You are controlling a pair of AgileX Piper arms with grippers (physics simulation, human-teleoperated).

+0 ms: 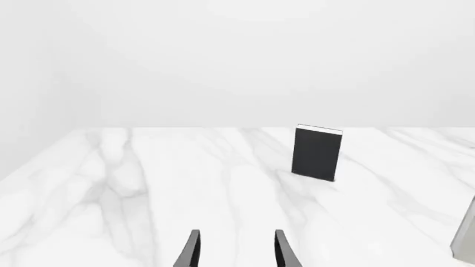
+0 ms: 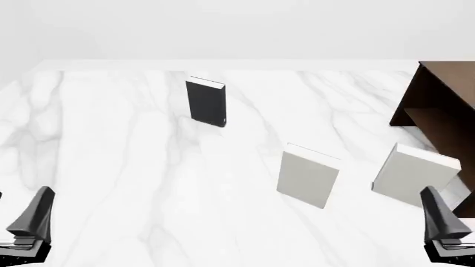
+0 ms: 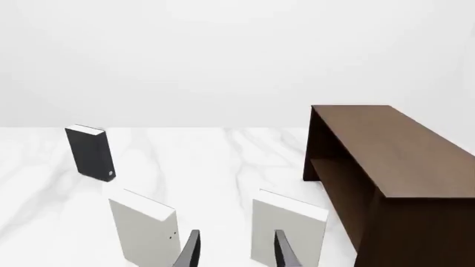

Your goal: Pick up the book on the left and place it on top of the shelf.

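Observation:
The book [image 2: 206, 102], dark charcoal with white page edges, stands upright on the marble table, just left of centre; it also shows as the book [image 1: 317, 153] and the book [image 3: 91, 153]. The dark brown shelf [image 2: 442, 109] stands at the far right, its flat top bare, seen closer as the shelf [image 3: 386, 161]. My left gripper [image 2: 30, 219] sits low at the near left, well short of the book, its fingers apart as left gripper [image 1: 236, 249] and holding nothing. My right gripper [image 2: 444, 225] sits near right, open as right gripper [image 3: 236, 249] and holding nothing.
Two larger light grey books stand upright: one [image 2: 307, 177] mid-table, one [image 2: 412, 173] just in front of the shelf and close ahead of my right gripper. The white marble table [image 2: 111, 156] stretches between my left gripper and the dark book.

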